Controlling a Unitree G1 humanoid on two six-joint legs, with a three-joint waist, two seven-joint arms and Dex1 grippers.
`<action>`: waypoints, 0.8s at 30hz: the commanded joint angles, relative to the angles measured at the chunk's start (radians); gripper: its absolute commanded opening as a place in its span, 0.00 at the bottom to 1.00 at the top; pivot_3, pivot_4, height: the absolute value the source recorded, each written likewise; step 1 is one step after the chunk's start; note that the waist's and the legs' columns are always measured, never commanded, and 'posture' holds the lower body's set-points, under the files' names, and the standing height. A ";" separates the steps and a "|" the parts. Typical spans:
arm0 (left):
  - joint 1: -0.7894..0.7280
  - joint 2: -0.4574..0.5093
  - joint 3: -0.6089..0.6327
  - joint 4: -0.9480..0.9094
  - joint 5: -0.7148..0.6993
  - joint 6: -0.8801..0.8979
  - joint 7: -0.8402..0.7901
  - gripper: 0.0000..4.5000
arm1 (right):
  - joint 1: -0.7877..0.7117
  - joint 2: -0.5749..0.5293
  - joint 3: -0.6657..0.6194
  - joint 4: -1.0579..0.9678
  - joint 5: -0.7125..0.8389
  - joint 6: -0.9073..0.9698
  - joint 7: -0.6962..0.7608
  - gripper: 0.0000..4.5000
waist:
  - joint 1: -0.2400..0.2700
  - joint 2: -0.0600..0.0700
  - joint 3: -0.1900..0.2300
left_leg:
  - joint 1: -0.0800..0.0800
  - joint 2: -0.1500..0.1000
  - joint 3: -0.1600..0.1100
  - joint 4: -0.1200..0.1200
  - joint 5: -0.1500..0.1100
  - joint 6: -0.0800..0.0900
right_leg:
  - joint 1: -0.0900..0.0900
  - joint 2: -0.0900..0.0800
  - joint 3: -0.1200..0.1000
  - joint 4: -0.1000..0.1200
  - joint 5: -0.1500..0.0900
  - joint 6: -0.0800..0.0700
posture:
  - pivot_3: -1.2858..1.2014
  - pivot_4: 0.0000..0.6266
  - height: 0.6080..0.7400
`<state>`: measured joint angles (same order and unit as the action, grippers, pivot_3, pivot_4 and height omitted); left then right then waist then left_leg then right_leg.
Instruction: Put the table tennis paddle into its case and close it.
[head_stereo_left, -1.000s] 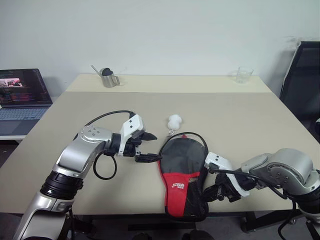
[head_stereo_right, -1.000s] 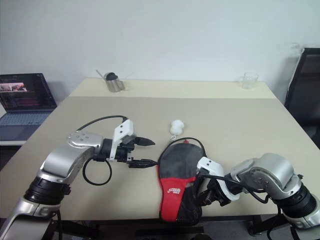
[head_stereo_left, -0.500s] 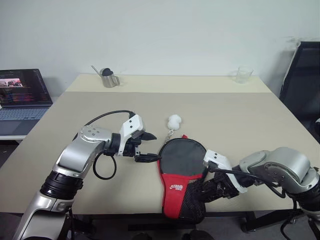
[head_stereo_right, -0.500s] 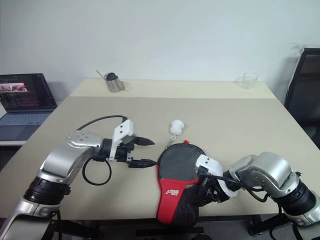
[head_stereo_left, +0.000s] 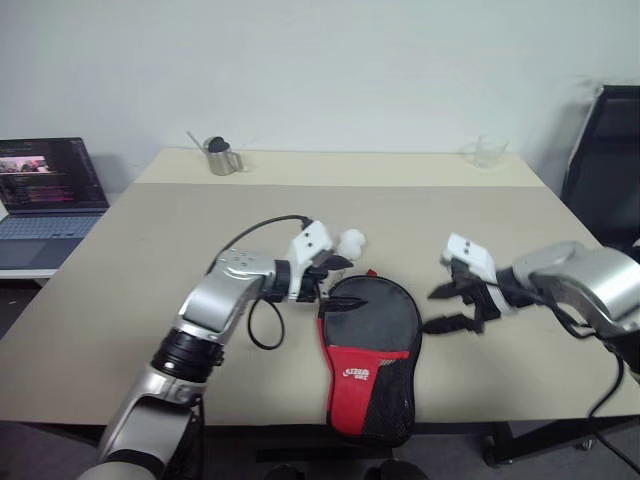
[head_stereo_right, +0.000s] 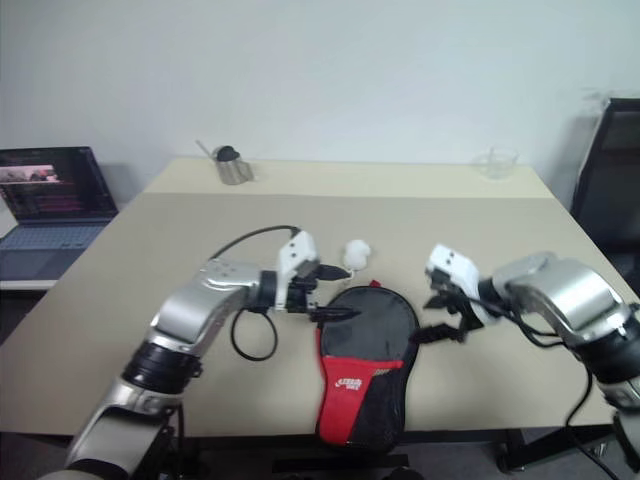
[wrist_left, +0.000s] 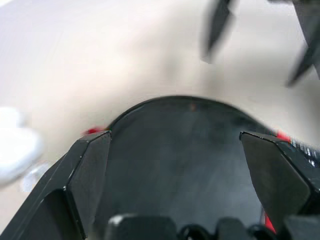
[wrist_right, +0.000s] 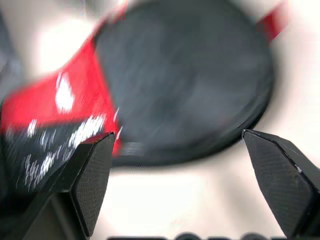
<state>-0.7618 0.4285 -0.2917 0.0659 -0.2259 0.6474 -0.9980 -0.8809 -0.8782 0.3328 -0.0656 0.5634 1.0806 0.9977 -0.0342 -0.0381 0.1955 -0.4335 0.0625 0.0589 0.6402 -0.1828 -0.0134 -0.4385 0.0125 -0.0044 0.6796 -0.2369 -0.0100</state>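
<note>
The case (head_stereo_left: 368, 350) lies flat near the table's front edge, its round black top pointing away and its red panel and mesh pocket toward me. The table tennis paddle is hidden. My left gripper (head_stereo_right: 336, 292) is open at the case's upper left rim, one finger over the black fabric (wrist_left: 185, 150). To the right of the case my right gripper (head_stereo_left: 442, 308) hangs open above the table, holding nothing. The right wrist view looks onto the case (wrist_right: 185, 85) between its spread fingers (wrist_right: 92, 175).
A small white ball (head_stereo_left: 350, 240) on a keychain lies just beyond the case. A metal cup (head_stereo_left: 217, 157) and a glass (head_stereo_left: 487, 150) stand at the table's far edge. A laptop (head_stereo_left: 45, 190) sits left of the table (head_stereo_left: 150, 260), and a black chair (head_stereo_left: 605, 170) stands to its right.
My right gripper has let go of the case's lower right side, opened, and risen up and away. My left gripper has moved right to the case's rim. The case top now lies flat.
</note>
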 joint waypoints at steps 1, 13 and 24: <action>-0.026 -0.053 -0.018 0.017 0.010 0.018 0.039 1.00 | -0.109 0.114 -0.106 0.129 -0.034 -0.043 -0.089 0.99 | -0.002 0.000 0.000 | 0.000 0.001 0.000 0.000 0.000 0.000 | 0.000 0.001 0.000 0.001 0.000 -0.001 | 0.52 0.24 1.00; 0.053 -0.139 -0.054 0.213 0.104 0.053 0.196 1.00 | -0.480 0.654 -0.353 1.080 -0.239 -0.480 -0.666 0.99 | 0.002 0.001 -0.001 | 0.001 0.001 0.001 0.000 0.000 0.000 | 0.001 0.001 -0.001 0.001 0.002 -0.005 | 0.52 0.24 1.00; 0.166 -0.099 -0.013 0.012 0.083 0.165 0.256 1.00 | -0.475 0.873 -0.407 1.364 -0.351 -0.691 -0.787 0.99 | -0.013 0.001 -0.002 | 0.003 0.002 0.000 -0.001 0.000 0.000 | 0.001 0.001 0.002 0.002 0.003 -0.005 | 0.52 0.24 1.00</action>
<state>-0.6332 0.3103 -0.2972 0.0732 -0.1500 0.7487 -0.7537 -1.3489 -0.0063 -0.0572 1.3077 0.2210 0.4244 0.2156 -0.0471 -0.0367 0.1936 -0.4306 0.0649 0.0586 0.6392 -0.1824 -0.0132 -0.4375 0.0131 -0.0033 0.6820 -0.2343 -0.0149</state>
